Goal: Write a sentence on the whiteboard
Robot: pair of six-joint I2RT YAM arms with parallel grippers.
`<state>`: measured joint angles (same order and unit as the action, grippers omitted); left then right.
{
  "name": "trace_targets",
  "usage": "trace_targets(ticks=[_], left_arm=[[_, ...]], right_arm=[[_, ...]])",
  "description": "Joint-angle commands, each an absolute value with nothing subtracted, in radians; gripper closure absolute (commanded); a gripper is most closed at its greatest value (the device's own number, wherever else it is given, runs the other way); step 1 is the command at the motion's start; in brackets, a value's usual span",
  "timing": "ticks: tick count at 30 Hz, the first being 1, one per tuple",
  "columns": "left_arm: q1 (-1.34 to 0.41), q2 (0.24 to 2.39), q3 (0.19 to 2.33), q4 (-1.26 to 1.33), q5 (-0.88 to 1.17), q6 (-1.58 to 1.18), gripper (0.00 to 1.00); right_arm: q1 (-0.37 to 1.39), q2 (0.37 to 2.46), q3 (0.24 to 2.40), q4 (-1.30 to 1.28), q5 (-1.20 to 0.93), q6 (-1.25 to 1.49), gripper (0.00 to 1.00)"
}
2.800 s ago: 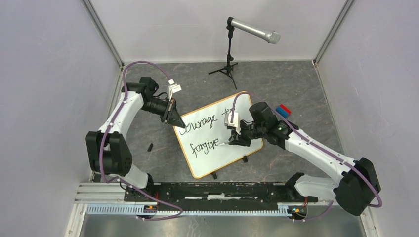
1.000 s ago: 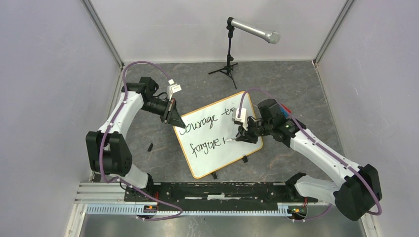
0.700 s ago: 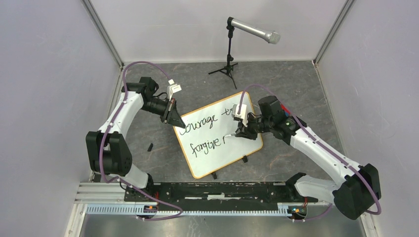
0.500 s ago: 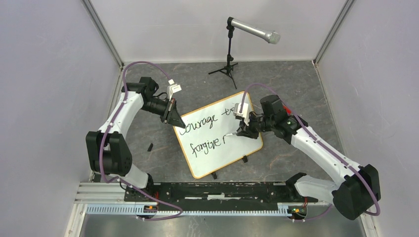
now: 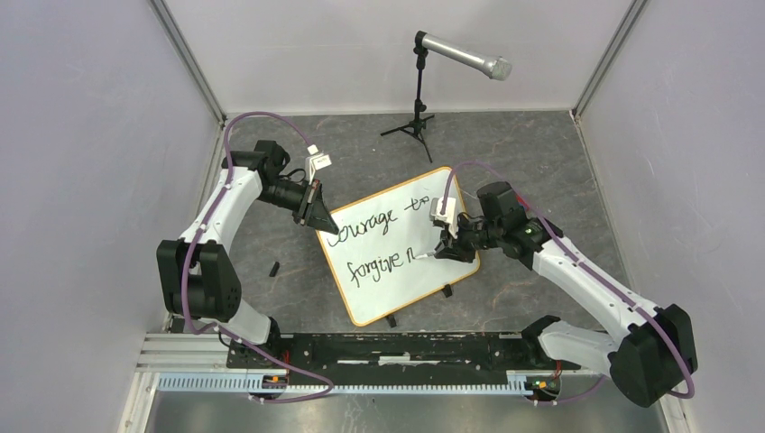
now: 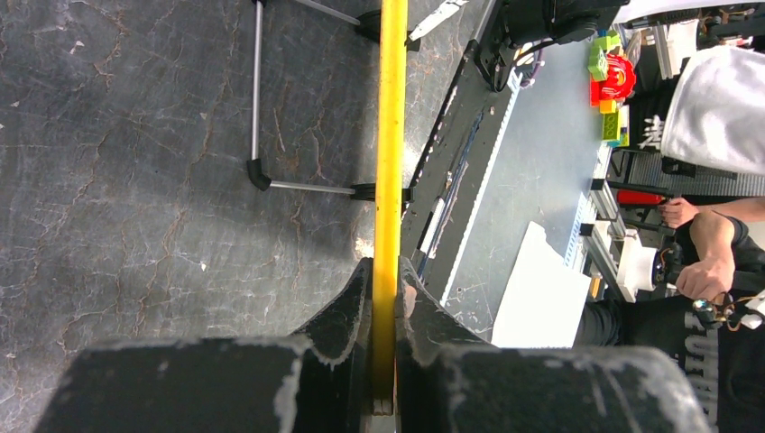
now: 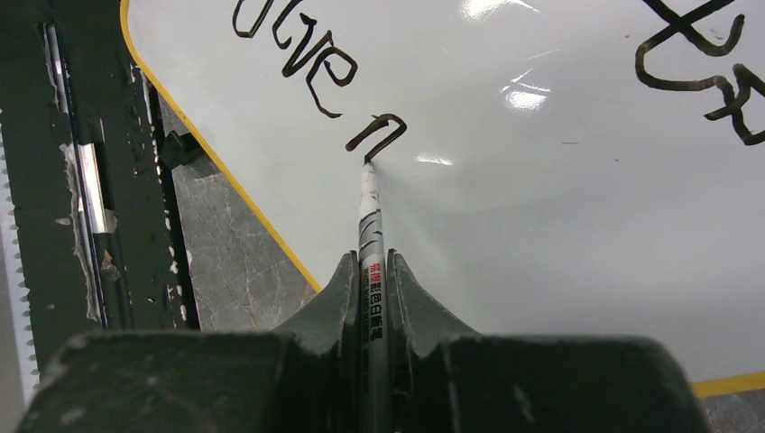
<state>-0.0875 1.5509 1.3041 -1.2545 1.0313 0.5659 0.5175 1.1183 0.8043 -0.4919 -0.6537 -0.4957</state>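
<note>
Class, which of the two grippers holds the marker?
The right gripper: it is shut on the marker, tip on the whiteboard. The left gripper clamps the whiteboard's edge instead.

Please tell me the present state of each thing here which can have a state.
whiteboard: partly written, held at its rim.
sentence: unfinished, reads "Courage to forgive n".
marker: uncapped, tip on the whiteboard at the "n".
left gripper: shut on the whiteboard rim.
right gripper: shut on the marker.
microphone: on its stand, apart from both arms.

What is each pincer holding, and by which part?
The left pincer clamps the whiteboard by its orange rim; the right pincer grips a marker around its barrel.
</note>
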Motion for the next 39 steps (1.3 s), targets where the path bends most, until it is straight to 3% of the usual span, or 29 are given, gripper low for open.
trace_targets(ticks=[1,15,39], left_arm=[[-0.084,1.549,1.344,-1.252,0.954,0.576,0.98],[-0.085,1.537,1.347,-1.252,0.954,0.572,0.98],[-0.084,1.542,1.344,-1.252,0.950,0.574,0.98]], right_arm=[[0.511,1.108,0.839,-0.502,-0.643,-0.518,1.00],[0.500,1.109,0.914,-0.517,-0.616,-0.518,1.00],[0.500,1.127,0.831,-0.491,-0.635,-0.518,1.00]])
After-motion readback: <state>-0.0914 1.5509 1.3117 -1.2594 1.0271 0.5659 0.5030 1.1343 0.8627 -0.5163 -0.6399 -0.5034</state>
